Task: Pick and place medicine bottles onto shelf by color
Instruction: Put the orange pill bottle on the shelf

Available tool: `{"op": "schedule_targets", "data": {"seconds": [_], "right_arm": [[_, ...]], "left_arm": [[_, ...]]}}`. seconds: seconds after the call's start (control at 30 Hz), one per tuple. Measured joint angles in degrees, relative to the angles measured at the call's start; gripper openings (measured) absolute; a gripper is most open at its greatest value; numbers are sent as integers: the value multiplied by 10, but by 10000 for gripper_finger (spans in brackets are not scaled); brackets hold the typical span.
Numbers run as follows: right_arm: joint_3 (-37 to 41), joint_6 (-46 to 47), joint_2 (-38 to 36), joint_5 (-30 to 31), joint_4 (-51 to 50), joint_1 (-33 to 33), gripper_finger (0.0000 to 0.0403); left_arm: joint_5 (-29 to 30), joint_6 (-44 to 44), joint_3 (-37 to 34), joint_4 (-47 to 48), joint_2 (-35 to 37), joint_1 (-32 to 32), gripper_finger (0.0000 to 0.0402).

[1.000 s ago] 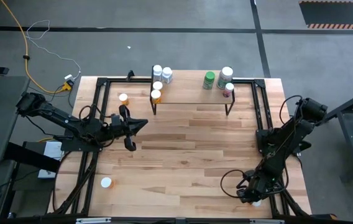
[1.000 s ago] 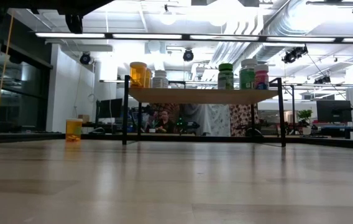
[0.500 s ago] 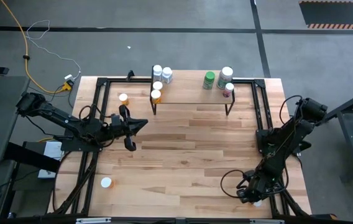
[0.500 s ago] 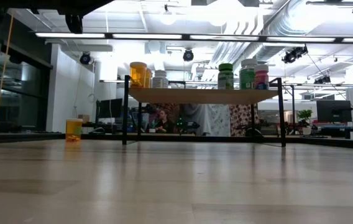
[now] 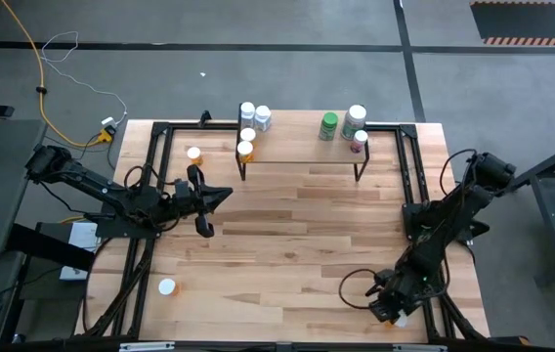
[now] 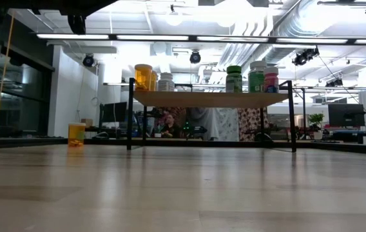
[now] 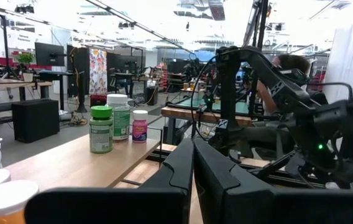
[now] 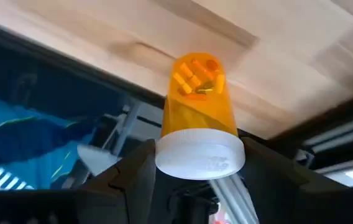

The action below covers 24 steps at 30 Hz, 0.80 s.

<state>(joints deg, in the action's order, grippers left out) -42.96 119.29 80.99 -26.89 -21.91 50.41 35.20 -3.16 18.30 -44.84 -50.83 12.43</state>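
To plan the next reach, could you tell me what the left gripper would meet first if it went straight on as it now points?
Probably nothing on the table: the shut left gripper points across bare table toward the right arm's side, passing in front of the shelf; depth is uncertain.

Open-plan robotics lab: beyond the wooden table point(image 6: 183, 187), desks with monitors point(image 6: 345, 115) beneath exposed ceiling ducts point(image 6: 312, 26).

Ten medicine bottles point(image 5: 247, 110) — seven on one shelf point(image 5: 302, 154), two arms point(image 5: 111, 196)
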Motion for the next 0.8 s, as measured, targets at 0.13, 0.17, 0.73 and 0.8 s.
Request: {"op": "schedule_targets", "data": {"seconds": [0.13, 0.17, 0.73, 0.8], "right_arm": [[-17, -74, -11, 17, 0, -38, 198], [-23, -96, -12, 26, 0, -49, 198], [-262, -635, -10, 157, -149, -273, 197], [-311, -687, -4, 186, -205, -300, 197]], "left_arm": [[0, -5, 0, 0, 0, 0, 3], [0, -5, 0, 0, 0, 0, 3], [0, 14, 0, 1, 0, 0, 3], [0, 14, 0, 1, 0, 0, 3]]}}
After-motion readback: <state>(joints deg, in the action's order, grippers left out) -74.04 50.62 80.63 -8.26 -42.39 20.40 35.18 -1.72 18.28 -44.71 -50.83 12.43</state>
